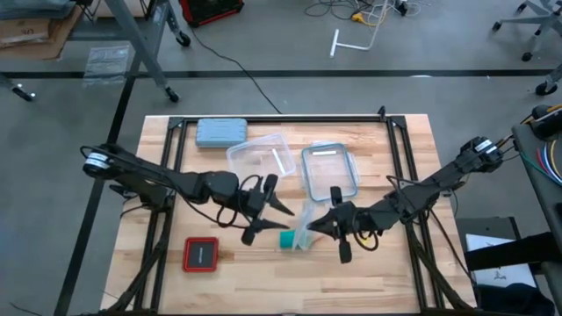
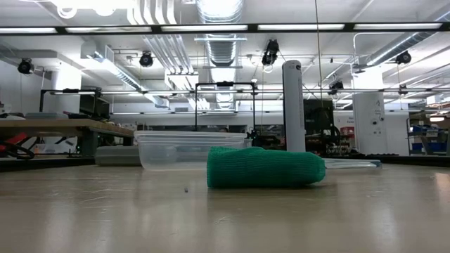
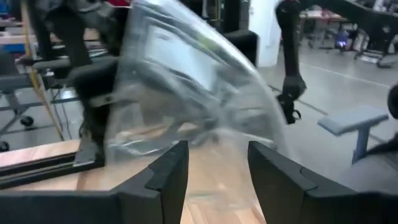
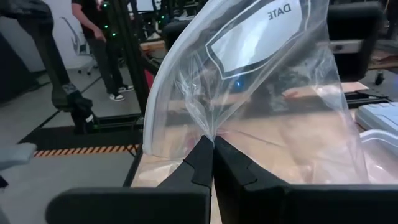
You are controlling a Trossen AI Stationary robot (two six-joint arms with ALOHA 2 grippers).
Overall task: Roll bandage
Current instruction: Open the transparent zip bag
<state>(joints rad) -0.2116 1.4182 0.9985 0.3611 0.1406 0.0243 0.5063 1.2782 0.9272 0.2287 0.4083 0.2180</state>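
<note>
The teal-green bandage [image 1: 288, 239] [image 2: 266, 167] is a short roll lying on its side on the wooden table, near the front. Just beyond it a clear zip bag [image 1: 327, 171] with a blue rim and a white label stands raised off the table. My right gripper [image 1: 332, 225] [image 4: 213, 149], reaching in from the table's right, is shut on the bag. My left gripper [image 1: 274, 209] [image 3: 217, 171] is open, left of the bag and facing it. Its fingers are on either side of the bag's blurred lower part [image 3: 205, 124]. My right gripper pinches a creased part of the clear bag's plastic [image 4: 210, 132] between its two fingers. The bag fans out up and away from the fingertips, its label side showing. My left gripper's open fingers [image 3: 171, 171] stand close to the bag; I cannot tell whether they touch it.
A clear plastic tub [image 1: 261, 158] [image 2: 190, 149] sits just behind the bag, and a grey-blue case [image 1: 220, 132] lies at the far left. A red and black square [image 1: 200, 254] lies near the front left. A black frame [image 1: 281, 120] borders the table.
</note>
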